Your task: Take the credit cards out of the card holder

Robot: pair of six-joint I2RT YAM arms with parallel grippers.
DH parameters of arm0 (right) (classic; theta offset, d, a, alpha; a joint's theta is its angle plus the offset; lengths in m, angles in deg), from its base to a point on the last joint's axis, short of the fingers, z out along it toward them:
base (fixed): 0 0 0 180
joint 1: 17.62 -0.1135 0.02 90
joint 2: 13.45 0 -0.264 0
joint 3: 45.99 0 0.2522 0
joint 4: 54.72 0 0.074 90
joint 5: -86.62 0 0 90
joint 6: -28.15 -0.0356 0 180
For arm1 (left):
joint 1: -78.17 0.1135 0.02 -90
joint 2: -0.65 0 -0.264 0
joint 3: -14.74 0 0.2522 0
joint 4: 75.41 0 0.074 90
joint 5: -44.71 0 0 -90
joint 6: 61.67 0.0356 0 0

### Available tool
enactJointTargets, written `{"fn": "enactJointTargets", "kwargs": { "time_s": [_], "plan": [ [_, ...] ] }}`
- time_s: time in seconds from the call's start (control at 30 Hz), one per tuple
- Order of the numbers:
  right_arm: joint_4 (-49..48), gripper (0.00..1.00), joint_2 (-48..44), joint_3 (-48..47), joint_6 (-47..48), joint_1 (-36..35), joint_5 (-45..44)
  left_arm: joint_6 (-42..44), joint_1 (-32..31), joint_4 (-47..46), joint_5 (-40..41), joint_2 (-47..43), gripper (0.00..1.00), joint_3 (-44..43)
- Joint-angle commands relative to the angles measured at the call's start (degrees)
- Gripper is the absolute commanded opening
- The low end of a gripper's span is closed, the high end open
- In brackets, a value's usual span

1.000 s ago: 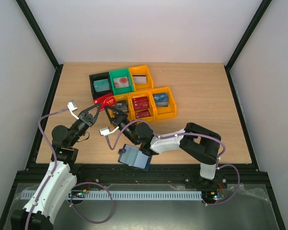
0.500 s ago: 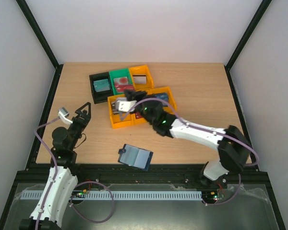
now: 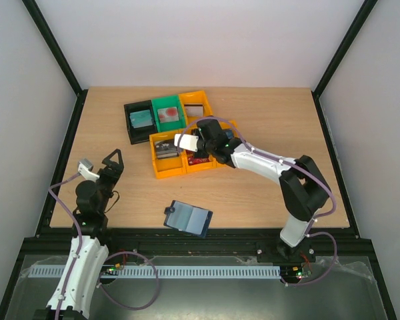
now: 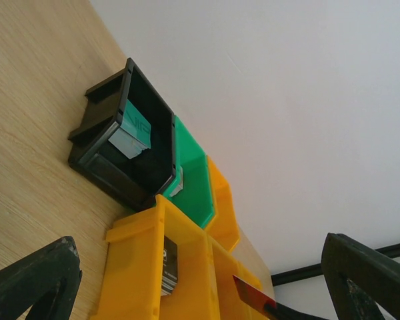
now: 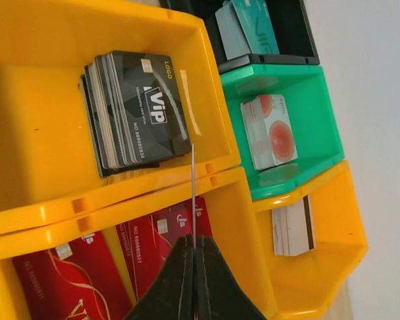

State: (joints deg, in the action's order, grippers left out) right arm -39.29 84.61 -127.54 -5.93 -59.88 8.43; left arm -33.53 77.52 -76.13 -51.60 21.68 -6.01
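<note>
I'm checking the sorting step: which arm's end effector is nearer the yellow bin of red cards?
Right. The right end effector, pinching a credit card edge-on, hangs over the rim of that yellow bin; the left end effector stands open, well off to the bin's left.

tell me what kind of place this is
Probably a robotics test cell: a wooden table boxed in by white walls and black frame posts, a left arm and right arm mounted at its near edge, and card bins.

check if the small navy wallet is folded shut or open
Open: the small navy folding card holder lies spread on the wooden table, lighter grey-blue inside facing up.
</note>
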Motion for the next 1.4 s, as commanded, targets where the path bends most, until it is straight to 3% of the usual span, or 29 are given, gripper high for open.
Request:
{"fn": "enactJointTargets", "kwargs": {
  "time_s": [0.0,0.57,0.8,1.03,1.37],
  "plan": [
    [3.2,0.02,3.5,-4.5,-0.4,1.7,1.0,1.2,0.5,-0.2,0.7,-0.4,1.00,0.5],
    [2.0,0.02,12.6,-7.8,2.7,2.6,-13.7,0.6,0.6,-0.3,0.9,1.2,1.00,1.0],
    [-7.3,0.02,13.9,-4.4,6.7,1.3,-17.4,0.3,0.7,-0.8,0.9,2.0,0.99,1.2],
    [-7.2,0.02,15.4,-3.3,9.9,1.2,-19.1,0.2,0.8,-0.7,0.9,2.3,0.99,1.3],
    [-6.8,0.24,13.5,-2.4,10.2,1.2,-18.1,0.0,0.9,-1.1,0.7,2.5,1.00,1.4]
  ]
}}
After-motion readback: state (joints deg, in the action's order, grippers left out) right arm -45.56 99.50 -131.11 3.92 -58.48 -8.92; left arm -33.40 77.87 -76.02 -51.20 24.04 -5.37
